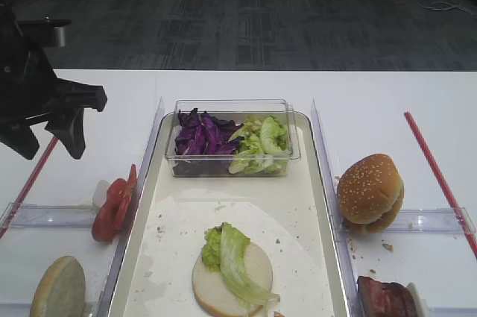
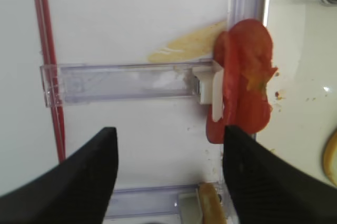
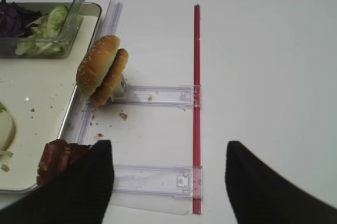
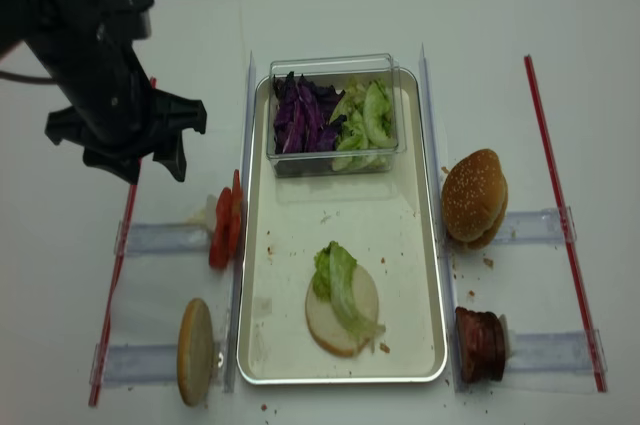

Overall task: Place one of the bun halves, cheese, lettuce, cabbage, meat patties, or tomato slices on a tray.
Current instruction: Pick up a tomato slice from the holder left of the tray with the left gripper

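Left jaws (image 4: 150,158) spread wide, empty, hovering over the worktop (image 4: 330,15) above the tomato slices (image 4: 224,230), which stand on edge just left of the tray (image 4: 400,225). Right jaws (image 3: 167,182) also apart, holding nothing, away from the meat patties (image 3: 57,159) at the tray's right rim. On the tray: a bun half (image 4: 335,313) with lettuce (image 4: 340,285) laid on it; clear tub (image 4: 332,67) behind holds cabbage (image 4: 298,113) and more green leaves. Sesame bun (image 4: 473,195) stands right of the tray.
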### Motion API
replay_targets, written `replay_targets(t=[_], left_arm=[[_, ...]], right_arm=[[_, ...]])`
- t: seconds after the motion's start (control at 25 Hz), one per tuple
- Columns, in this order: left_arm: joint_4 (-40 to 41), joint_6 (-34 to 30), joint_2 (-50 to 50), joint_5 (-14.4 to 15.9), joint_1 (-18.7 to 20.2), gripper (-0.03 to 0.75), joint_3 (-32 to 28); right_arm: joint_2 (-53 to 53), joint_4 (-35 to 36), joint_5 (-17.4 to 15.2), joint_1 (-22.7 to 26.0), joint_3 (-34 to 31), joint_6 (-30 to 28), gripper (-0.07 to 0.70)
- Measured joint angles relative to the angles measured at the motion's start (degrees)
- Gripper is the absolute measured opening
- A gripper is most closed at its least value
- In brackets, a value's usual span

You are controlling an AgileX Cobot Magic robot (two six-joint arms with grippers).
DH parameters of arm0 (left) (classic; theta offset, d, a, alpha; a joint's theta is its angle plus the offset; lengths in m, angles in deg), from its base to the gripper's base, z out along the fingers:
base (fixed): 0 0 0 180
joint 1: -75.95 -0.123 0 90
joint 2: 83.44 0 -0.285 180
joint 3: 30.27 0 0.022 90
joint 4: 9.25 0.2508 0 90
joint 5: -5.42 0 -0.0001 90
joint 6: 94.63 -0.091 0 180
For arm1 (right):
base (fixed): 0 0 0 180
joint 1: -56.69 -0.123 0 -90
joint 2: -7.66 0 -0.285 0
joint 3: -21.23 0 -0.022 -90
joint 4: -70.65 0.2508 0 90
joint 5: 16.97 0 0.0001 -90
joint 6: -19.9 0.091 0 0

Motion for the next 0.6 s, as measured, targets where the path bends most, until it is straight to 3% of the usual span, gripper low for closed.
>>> replay_targets(t=[0.4,0.6], left_arm=[[-2.4,1.3,-0.1,-1.6,4.2,0.412,0.0],[-2.7,5.8,-0.1,-6.4,11.9,0.412,-0.1]], right_arm=[[0.0,0.0,0.0,0.0,0.0,0.0,0.468],[0.0,0.0,0.0,0.0,0.0,0.0,0.468]])
